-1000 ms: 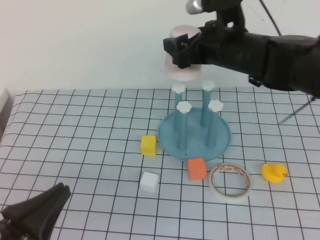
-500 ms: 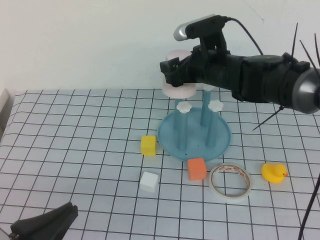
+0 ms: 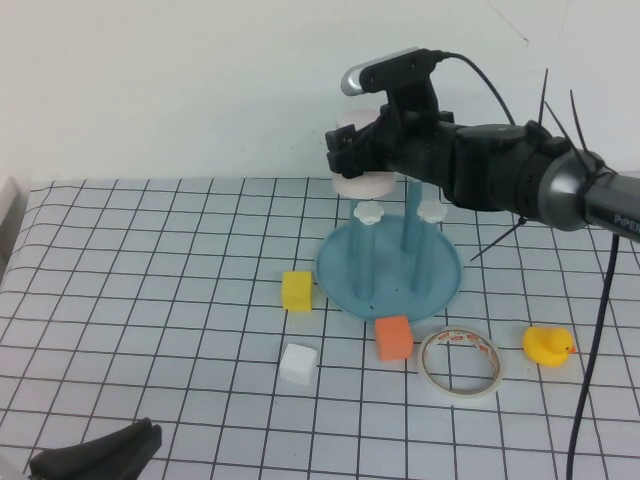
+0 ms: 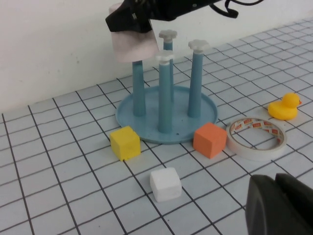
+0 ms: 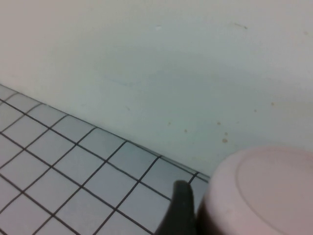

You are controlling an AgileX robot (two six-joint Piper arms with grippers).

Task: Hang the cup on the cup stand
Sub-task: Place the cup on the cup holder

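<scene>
High view: right end effector grips light, rigid, likely slippery cup by its sides over cup stand; left end effector closed, parked well away.

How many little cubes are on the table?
3: a yellow cube left of the cup stand, an orange cube at its near rim, a white cube nearer still.
</scene>
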